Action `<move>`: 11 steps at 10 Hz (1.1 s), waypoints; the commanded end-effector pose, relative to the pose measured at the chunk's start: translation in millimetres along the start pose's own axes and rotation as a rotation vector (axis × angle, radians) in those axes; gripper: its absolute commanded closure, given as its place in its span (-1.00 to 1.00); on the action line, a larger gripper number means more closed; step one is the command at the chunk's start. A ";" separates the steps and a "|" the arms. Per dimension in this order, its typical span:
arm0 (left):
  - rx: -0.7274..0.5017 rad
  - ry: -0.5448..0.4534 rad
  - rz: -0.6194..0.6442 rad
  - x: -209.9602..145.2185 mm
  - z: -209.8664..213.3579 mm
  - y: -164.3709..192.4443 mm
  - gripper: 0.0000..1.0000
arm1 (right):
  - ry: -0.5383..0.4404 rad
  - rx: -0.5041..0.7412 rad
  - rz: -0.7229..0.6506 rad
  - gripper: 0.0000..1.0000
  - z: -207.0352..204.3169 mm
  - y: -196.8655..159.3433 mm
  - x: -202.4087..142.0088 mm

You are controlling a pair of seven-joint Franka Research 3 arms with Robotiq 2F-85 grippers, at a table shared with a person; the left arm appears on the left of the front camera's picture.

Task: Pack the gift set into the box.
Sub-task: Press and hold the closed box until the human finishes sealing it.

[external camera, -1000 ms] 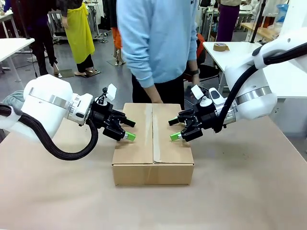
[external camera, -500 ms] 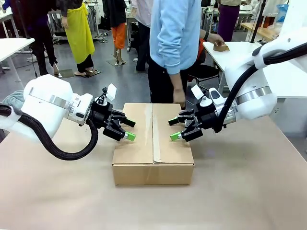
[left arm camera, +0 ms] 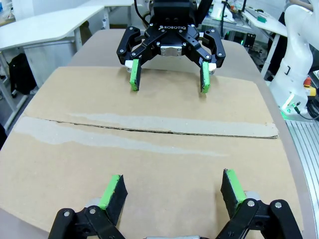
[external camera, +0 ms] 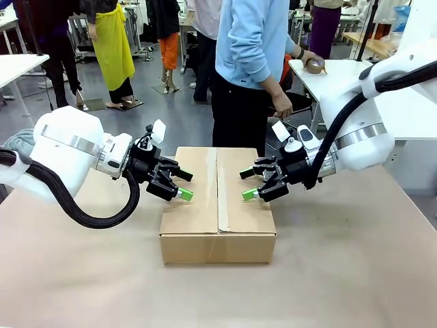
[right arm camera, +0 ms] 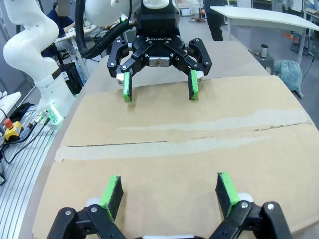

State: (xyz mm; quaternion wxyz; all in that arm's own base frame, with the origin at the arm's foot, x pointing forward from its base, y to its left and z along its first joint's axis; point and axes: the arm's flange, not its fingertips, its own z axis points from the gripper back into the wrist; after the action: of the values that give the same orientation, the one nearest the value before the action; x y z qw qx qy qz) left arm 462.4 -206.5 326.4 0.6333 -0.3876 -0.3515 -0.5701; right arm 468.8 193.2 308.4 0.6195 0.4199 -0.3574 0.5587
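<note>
While both claws sit over the box (external camera: 217, 205), I read my left gripper (external camera: 183, 185) as spread wide with nothing between its green pads (left arm camera: 115, 190), and my right gripper (external camera: 248, 184) the same, pads (right arm camera: 112, 195) apart and empty. Each one hovers just above its own top flap, fingers pointing inward at the other across the centre seam (external camera: 218, 191); whether the pads actually press the cardboard I cannot tell from here. Under and between the claws the two long flaps lie flat and meet at that seam, so the box looks closed. The gift set must be inside, beneath the flaps, since I see no sign of it anywhere around the grippers. My judgement is that the packing itself is done and what is left is sealing: the seam carries only a pale strip of torn surface, no fresh tape that I can make out. Beyond the claws, both arms come in low and nearly level from either side, wrists bent toward the middle. Past the box, a person (external camera: 249, 61) has turned toward the side table, one hand (external camera: 309, 63) on a tape roll (external camera: 315, 66).
</note>
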 end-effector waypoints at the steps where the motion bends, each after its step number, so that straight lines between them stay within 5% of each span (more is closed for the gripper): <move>1: -0.007 -0.002 0.003 -2.7 -0.5 -0.6 -1.00 | 0.004 0.003 -0.001 -1.00 -2.8 1.1 -0.6; 11: -0.007 -0.002 0.003 -2.7 -0.5 -0.6 -1.00 | 0.004 0.003 -0.001 -1.00 -2.8 1.1 -0.6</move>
State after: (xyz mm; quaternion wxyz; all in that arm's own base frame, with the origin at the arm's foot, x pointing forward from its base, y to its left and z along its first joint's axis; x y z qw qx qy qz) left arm 462.4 -206.5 326.4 0.6333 -0.3876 -0.3515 -0.5701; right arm 468.8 193.2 308.4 0.6195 0.4200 -0.3574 0.5587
